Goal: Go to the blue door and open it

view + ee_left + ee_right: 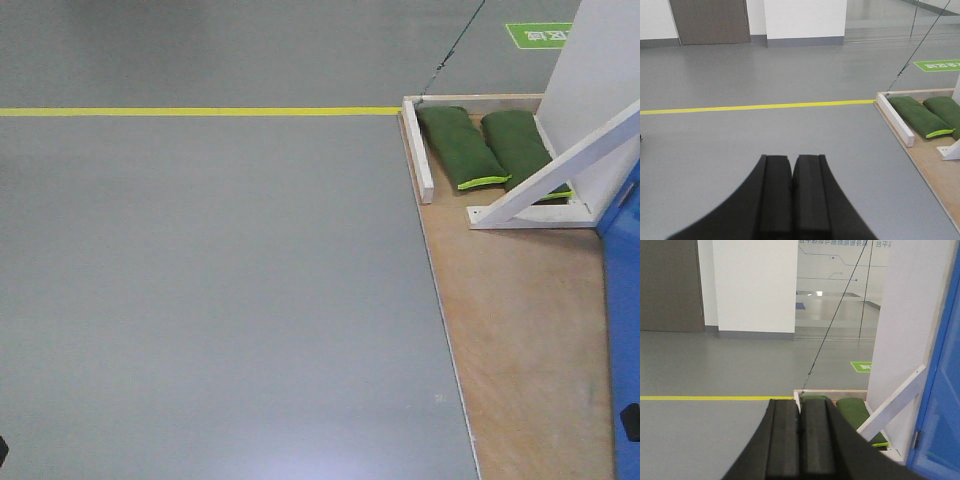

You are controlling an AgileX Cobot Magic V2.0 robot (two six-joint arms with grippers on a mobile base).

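The grey floor is glossy, crossed by a yellow line that ends at a plywood board lying flat on the right. On the board are two green sandbags side by side, with a white wooden frame around them. A green floor sign lies beyond.

Rt edge crops most of blue door.

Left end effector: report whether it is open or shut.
Shut. The left end effector shows both black fingers pressed together, nothing between them.
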